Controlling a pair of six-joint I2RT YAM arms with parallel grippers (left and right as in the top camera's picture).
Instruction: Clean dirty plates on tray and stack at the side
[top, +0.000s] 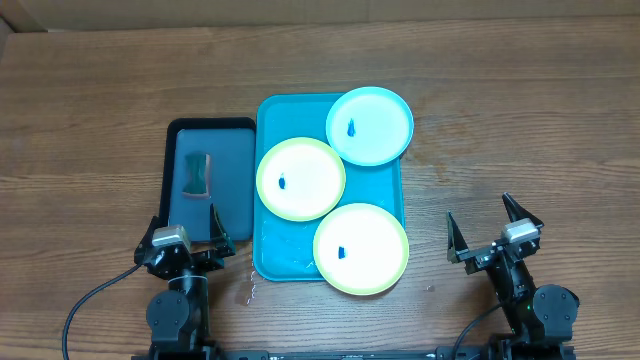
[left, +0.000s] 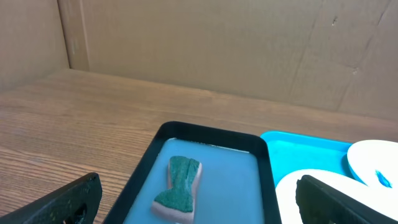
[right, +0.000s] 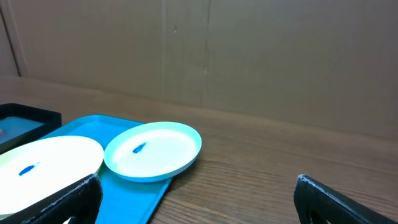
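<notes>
dirty plates: three on the turquoise tray (top: 283, 110), centre frame, hiding most of it | light blue plate (top: 369, 125) overhangs upper-right rim; two yellow-green plates (top: 300, 179) (top: 361, 248) below, the lower one past the bottom rim | smudges too small to make out | black tray (top: 210, 124) with sponge (top: 197, 175) just left | left gripper (top: 187, 225) and right gripper (top: 480, 212) at bottom, jaws wide, empty

Setting: robot test bench, laboratory type.
Wood-grain table (top: 100, 100) backed by plain cardboard panels (left: 217, 43) at 12 o'clock; left arm (top: 172, 300) and right arm (top: 535, 305) mounted at the 6 o'clock edge, black cable (top: 90, 296) trailing at 7 o'clock.
</notes>
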